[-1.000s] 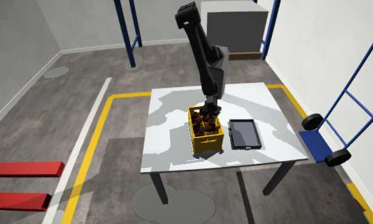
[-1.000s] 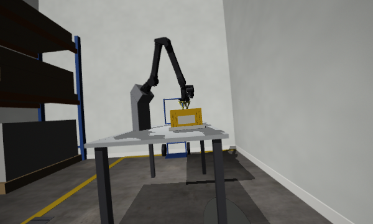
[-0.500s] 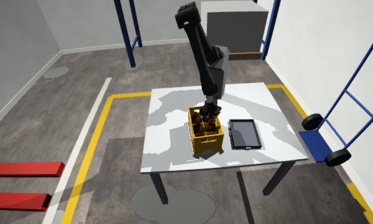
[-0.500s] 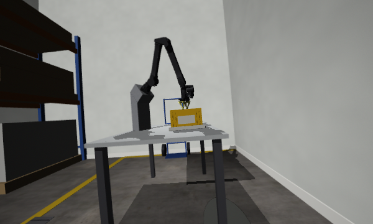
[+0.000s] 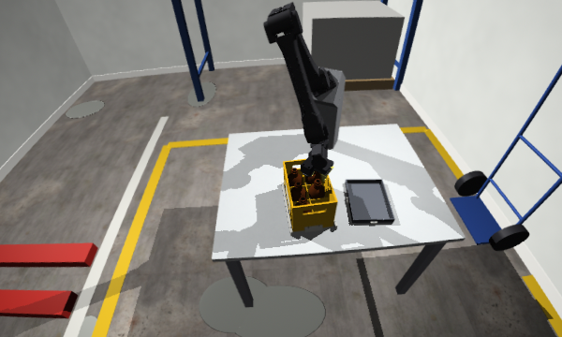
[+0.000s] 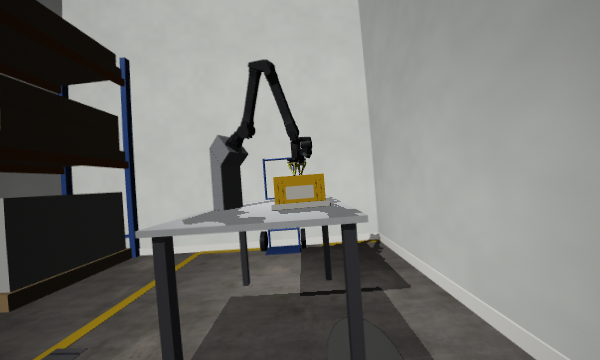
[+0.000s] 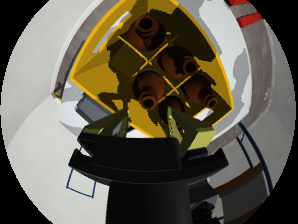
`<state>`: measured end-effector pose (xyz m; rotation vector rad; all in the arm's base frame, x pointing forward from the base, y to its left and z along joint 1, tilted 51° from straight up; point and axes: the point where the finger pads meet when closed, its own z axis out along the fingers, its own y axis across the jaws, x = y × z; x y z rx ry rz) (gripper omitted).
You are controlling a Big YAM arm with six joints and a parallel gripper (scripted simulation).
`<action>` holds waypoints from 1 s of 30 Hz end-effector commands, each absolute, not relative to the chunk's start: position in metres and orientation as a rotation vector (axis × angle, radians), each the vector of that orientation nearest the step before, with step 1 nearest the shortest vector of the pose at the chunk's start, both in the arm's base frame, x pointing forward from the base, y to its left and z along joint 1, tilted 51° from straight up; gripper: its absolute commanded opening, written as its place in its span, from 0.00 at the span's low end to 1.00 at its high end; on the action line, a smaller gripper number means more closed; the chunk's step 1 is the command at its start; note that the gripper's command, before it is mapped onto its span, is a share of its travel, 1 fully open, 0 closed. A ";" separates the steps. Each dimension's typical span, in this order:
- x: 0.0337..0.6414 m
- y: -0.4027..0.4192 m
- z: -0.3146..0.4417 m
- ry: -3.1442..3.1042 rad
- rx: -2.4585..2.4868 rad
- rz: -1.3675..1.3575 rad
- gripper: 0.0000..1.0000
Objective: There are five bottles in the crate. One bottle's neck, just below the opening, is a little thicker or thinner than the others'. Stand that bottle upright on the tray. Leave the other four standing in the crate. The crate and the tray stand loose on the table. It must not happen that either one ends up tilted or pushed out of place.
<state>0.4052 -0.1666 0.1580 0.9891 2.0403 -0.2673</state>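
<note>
A yellow crate [image 5: 308, 198] stands in the middle of the table and holds several brown bottles [image 5: 304, 184], all upright. In the wrist view the crate [image 7: 156, 56] shows from above, with bottle mouths in its cells [image 7: 148, 90]. The necks look alike. My gripper [image 5: 317, 169] hangs just above the crate's far end, over the bottles there. Its fingers stand partly apart with nothing between them. In the exterior view the fingertips [image 6: 296, 171] are level with the crate's top rim [image 6: 299, 188]. The dark tray [image 5: 369, 201] lies empty, right of the crate.
The robot's grey base [image 5: 330, 109] stands at the table's back edge behind the crate. A blue hand truck [image 5: 510, 197] stands off the table's right side. A small gap separates the crate and the tray.
</note>
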 end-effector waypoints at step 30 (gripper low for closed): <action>0.404 -0.172 0.158 2.031 0.991 -0.274 0.61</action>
